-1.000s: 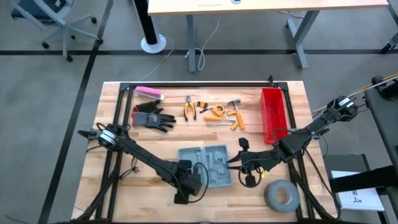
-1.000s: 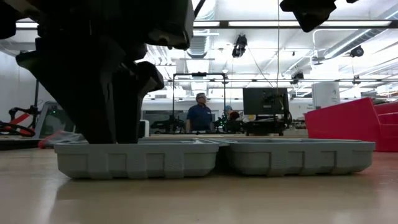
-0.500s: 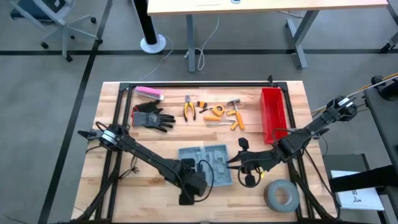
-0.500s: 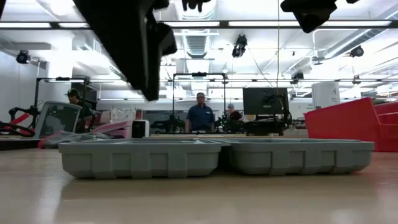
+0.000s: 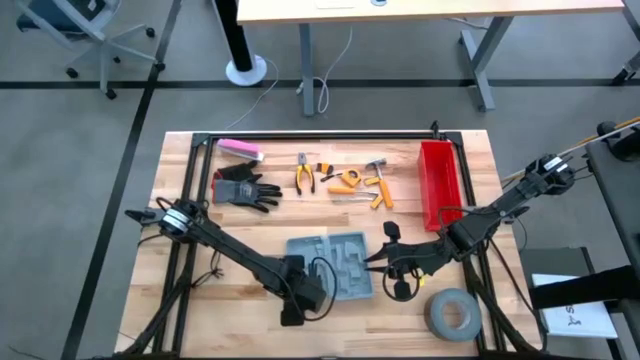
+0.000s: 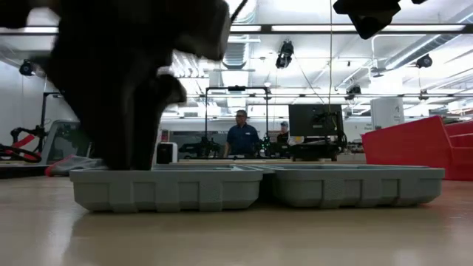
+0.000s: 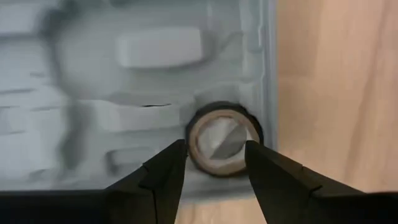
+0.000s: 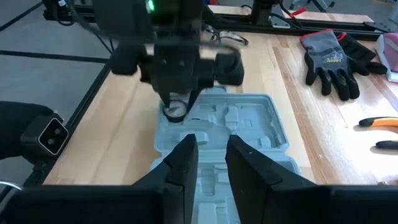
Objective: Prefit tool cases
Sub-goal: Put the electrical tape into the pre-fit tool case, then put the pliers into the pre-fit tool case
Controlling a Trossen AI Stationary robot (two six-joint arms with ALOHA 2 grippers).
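The grey-blue tool case (image 5: 330,265) lies open and flat on the table, with its moulded slots facing up; it also shows in the low view (image 6: 259,188). My left gripper (image 7: 214,155) points down over the case's left half near its front corner. It is closing on a small dark-rimmed roll (image 7: 221,138), which the right wrist view also shows at its fingertips (image 8: 176,109). My right gripper (image 8: 210,146) hangs in the air just right of the case (image 5: 380,258), open, with nothing between its fingers. My left gripper is closing on the small roll by its outer rim (image 7: 191,142), one finger on each side. The fingers come from above, pointing down. The roll lies flat with its hole facing up at the case's corner slot. Whether it rests in the case I cannot tell.
A red bin (image 5: 437,180) stands at the right. A large grey tape roll (image 5: 453,313) lies near the front right. Black gloves (image 5: 245,188), pliers, a hammer and small tools (image 5: 345,178) lie along the far side. People stand in the room beyond (image 6: 242,137).
My left gripper rose clear above the case's left half, then came back down over the same corner. The case and my right gripper kept still.
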